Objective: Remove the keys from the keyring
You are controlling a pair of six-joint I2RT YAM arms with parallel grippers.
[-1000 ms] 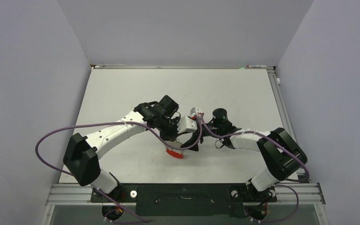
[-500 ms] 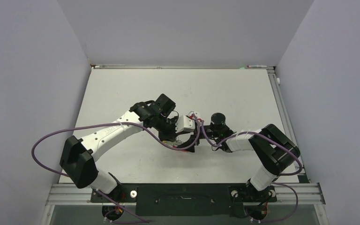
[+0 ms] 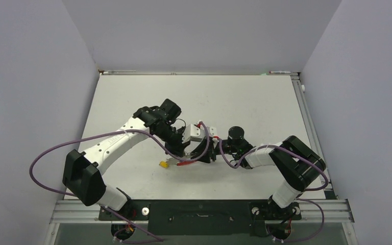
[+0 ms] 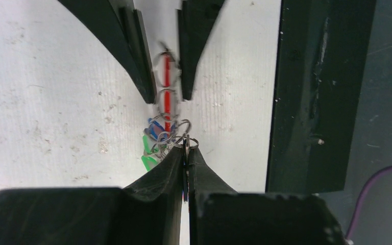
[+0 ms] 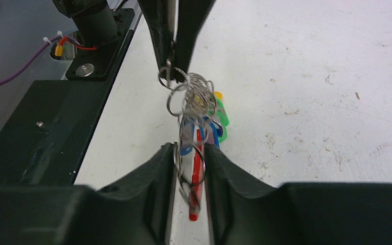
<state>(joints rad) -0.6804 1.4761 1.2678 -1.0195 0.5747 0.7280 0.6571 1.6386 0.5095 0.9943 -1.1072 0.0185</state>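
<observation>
1. Both grippers had shifted left since the earlier frame; a yellow tag [image 3: 163, 164] had come into view.
2. Keyring [image 5: 197, 171]: red band between right gripper's closing fingers, near the table's [image 3: 245, 102] front middle.
3. Keys [image 5: 196, 99]: bunched between the grippers, seemingly all attached.
4. Left gripper [image 4: 185, 153]: pinching one small ring [image 4: 186, 144].
5. Judgement: removal barely begun; no key seen free.

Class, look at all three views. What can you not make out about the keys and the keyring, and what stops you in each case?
Top external: most of the keyring, covered by the arms.
Left wrist: how many keys there are; they overlap and blur.
Right wrist: the keyring's grey half; rings and blue tags crowd the red inside the right gripper.
Both wrist views: which key's ring the left gripper pinches; too small.
</observation>
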